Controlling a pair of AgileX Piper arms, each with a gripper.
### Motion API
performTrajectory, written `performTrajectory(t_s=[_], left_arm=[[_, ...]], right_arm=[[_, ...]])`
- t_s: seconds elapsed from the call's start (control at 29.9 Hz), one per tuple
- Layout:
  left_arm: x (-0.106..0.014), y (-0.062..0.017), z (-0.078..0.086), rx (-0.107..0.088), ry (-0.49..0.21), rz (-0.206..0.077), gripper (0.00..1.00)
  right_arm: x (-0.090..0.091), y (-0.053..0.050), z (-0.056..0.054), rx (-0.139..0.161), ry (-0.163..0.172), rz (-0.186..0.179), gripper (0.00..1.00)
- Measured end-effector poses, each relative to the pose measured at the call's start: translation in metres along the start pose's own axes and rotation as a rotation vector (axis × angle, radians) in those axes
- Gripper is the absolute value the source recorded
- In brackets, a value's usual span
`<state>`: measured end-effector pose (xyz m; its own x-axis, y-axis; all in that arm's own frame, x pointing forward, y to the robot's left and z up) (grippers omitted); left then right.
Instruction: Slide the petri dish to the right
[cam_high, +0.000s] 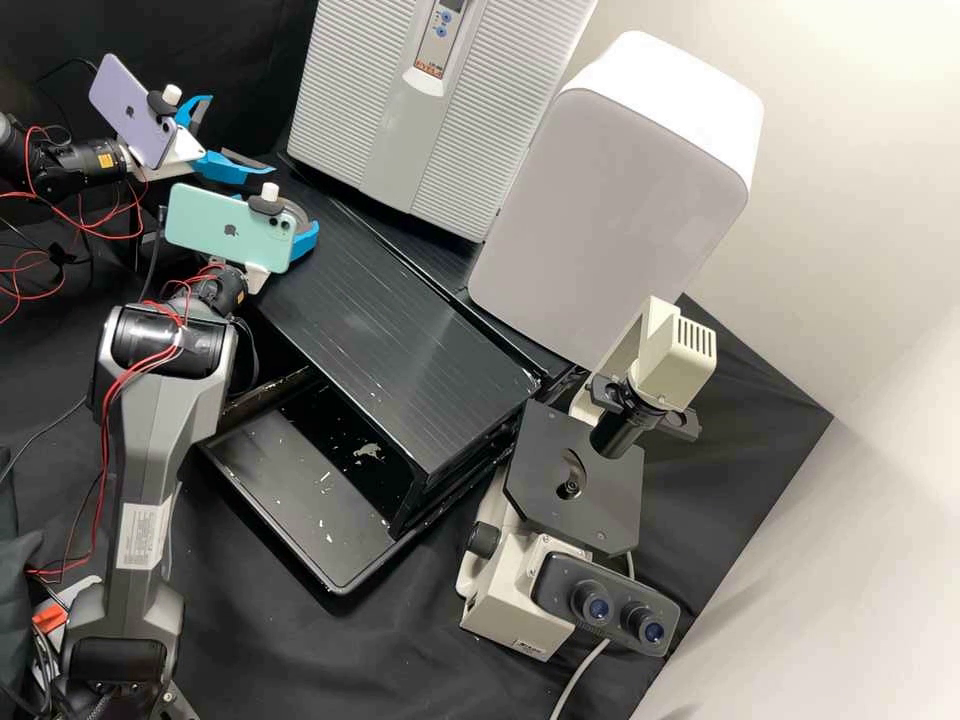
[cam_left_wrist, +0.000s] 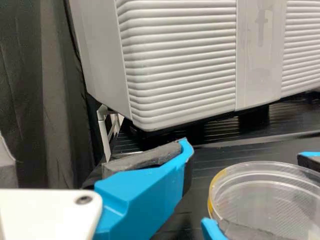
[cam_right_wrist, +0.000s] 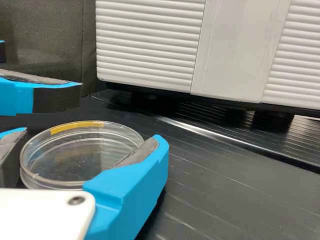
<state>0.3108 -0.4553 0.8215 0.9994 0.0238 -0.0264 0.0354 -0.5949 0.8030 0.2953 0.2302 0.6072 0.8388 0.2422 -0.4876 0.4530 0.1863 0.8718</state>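
Note:
A clear petri dish (cam_right_wrist: 80, 152) with a yellow mark on its rim lies at the far left end of a black ribbed box top (cam_high: 400, 340), in front of a white ribbed appliance. My right gripper (cam_right_wrist: 90, 137), the arm with the green phone (cam_high: 230, 230), straddles the dish. Both of its pads rest against the rim. The left wrist view has the dish (cam_left_wrist: 272, 200) at its edge, between the blue fingers of my right gripper. My left gripper (cam_high: 240, 135), under the purple phone, stands open just behind the dish and holds nothing.
The white ribbed appliance (cam_high: 430, 90) stands close behind the dish. A tall white box (cam_high: 620, 190) and a microscope (cam_high: 590, 500) stand to the right. An open black tray (cam_high: 300, 490) sits below the ribbed box. Red cables (cam_high: 60, 230) trail on the left.

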Motion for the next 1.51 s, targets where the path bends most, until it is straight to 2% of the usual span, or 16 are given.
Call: performTrajectory(t_s=[0.17,0.3,0.54,0.64,0.7,0.8,0.94,1.04,1.17,1.2,1.27,1.51], left_arm=[[0.0,0.0,0.0,0.0,0.0,0.0,1.0],[0.0,0.0,0.0,0.0,0.0,0.0,1.0],[0.0,0.0,0.0,0.0,0.0,0.0,1.0],[0.0,0.0,0.0,0.0,0.0,0.0,1.0],[0.0,0.0,0.0,0.0,0.0,0.0,1.0],[0.0,0.0,0.0,0.0,0.0,0.0,1.0],[0.0,0.0,0.0,0.0,0.0,0.0,1.0],[0.0,0.0,0.0,0.0,0.0,0.0,1.0],[0.0,0.0,0.0,0.0,0.0,0.0,1.0],[0.0,0.0,0.0,0.0,0.0,0.0,1.0],[0.0,0.0,0.0,0.0,0.0,0.0,1.0],[0.0,0.0,0.0,0.0,0.0,0.0,1.0]], right_arm=[[-0.006,0.001,0.007,-0.012,-0.02,0.009,0.0],[-0.015,0.006,0.013,-0.013,-0.045,0.034,0.0],[-0.032,0.015,0.033,-0.031,-0.084,0.07,0.0],[-0.038,0.018,0.041,-0.019,-0.088,0.086,0.0],[-0.042,0.018,0.046,-0.034,-0.079,0.085,0.0],[-0.046,0.019,0.053,-0.043,-0.067,0.099,0.0],[-0.053,0.02,0.064,-0.074,-0.043,0.113,0.0],[-0.058,0.024,0.076,-0.063,-0.04,0.133,0.0],[-0.068,0.031,0.096,-0.031,-0.056,0.174,0.0],[-0.07,0.032,0.099,-0.028,-0.051,0.179,0.0],[-0.073,0.034,0.104,-0.044,-0.035,0.182,0.0],[-0.084,0.038,0.117,-0.019,-0.015,0.202,0.0]])
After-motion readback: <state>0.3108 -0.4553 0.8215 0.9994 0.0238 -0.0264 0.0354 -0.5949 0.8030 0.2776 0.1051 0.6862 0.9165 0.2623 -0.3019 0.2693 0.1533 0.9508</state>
